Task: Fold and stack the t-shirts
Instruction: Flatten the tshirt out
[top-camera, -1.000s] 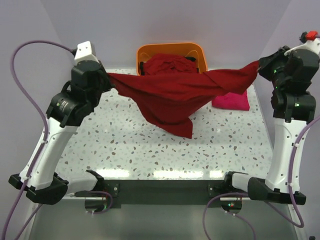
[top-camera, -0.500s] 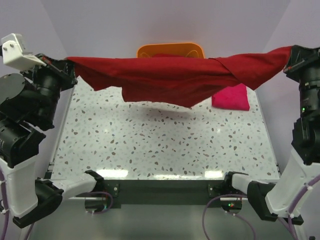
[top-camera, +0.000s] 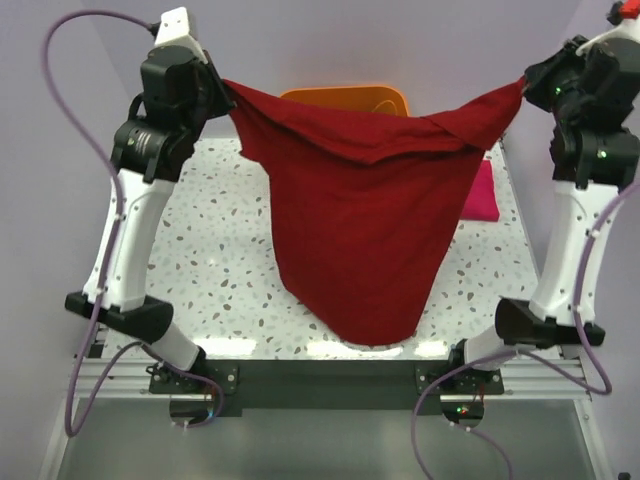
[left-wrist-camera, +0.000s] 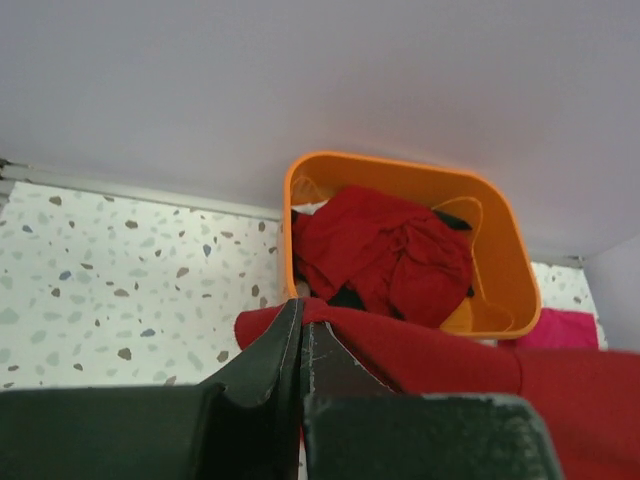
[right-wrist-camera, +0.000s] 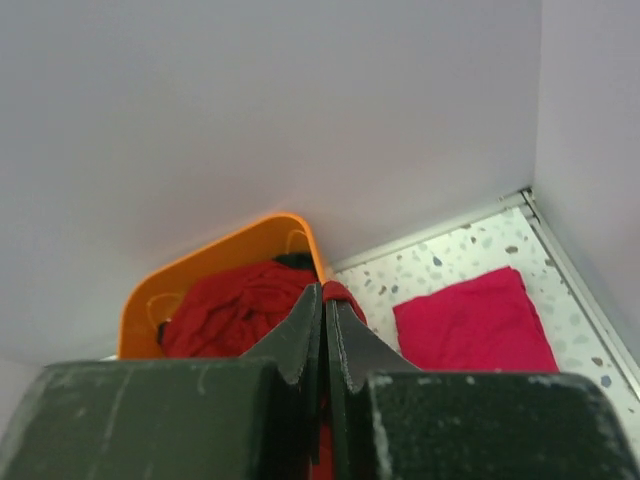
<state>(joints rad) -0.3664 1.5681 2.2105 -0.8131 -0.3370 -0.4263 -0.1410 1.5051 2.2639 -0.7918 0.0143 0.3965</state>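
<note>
A dark red t-shirt (top-camera: 365, 225) hangs in the air between my two grippers, its lower end near the table's front edge. My left gripper (top-camera: 222, 88) is shut on its left upper corner, and the cloth shows at the fingertips in the left wrist view (left-wrist-camera: 400, 350). My right gripper (top-camera: 522, 85) is shut on the right upper corner (right-wrist-camera: 340, 292). More dark red t-shirts (left-wrist-camera: 385, 255) lie crumpled in the orange tub (left-wrist-camera: 500, 250). A folded pinkish-red t-shirt (right-wrist-camera: 475, 325) lies on the table at the back right; it also shows in the top view (top-camera: 482, 195).
The orange tub (top-camera: 345, 96) stands at the back middle of the speckled table (top-camera: 200, 270), mostly behind the hanging shirt. Purple walls close in the back and both sides. The arm bases stand at the near edge.
Both arms came inward and the stretched shirt now hangs straight down in front of the tub instead of lying taut and bunched across the back.
</note>
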